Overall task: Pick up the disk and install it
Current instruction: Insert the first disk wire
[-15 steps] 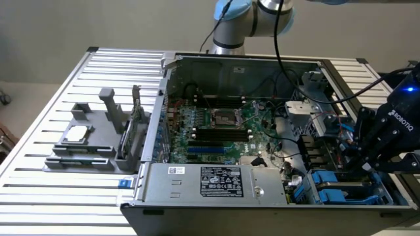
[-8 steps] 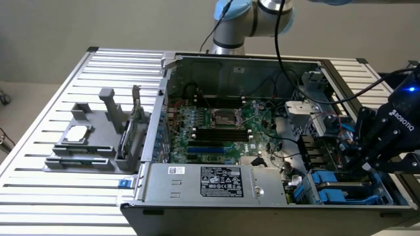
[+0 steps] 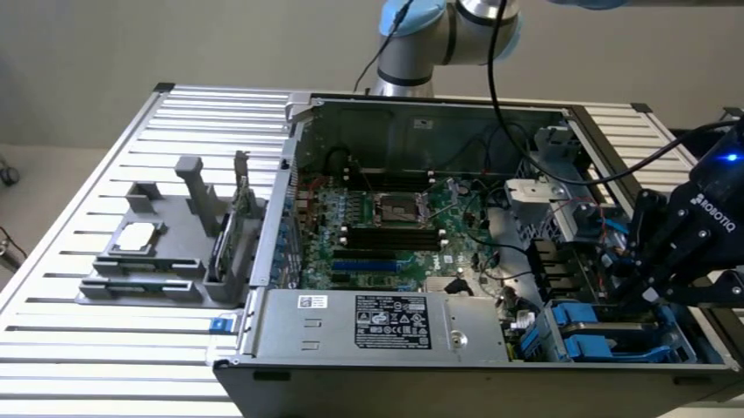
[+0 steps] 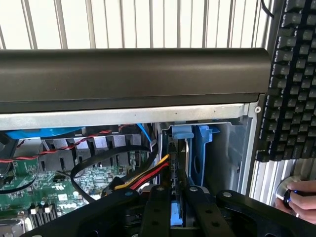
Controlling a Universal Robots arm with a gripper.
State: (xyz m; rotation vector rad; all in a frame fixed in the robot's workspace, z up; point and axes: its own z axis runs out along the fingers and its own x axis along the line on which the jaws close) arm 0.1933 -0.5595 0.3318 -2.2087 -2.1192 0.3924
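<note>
Your pincer (image 4: 176, 197), nearly closed, clamps the disk (image 4: 181, 134) edge-on in its blue carrier, inside the open computer case (image 4: 123, 116) near a corner.

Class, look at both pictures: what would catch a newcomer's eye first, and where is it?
An open computer case lies on the slatted table, its green motherboard bared. At the exterior view's right the gripper reaches into the drive bay, clamping the blue-framed disk. Outside the case, a person's hand rests near a black keyboard.
</note>
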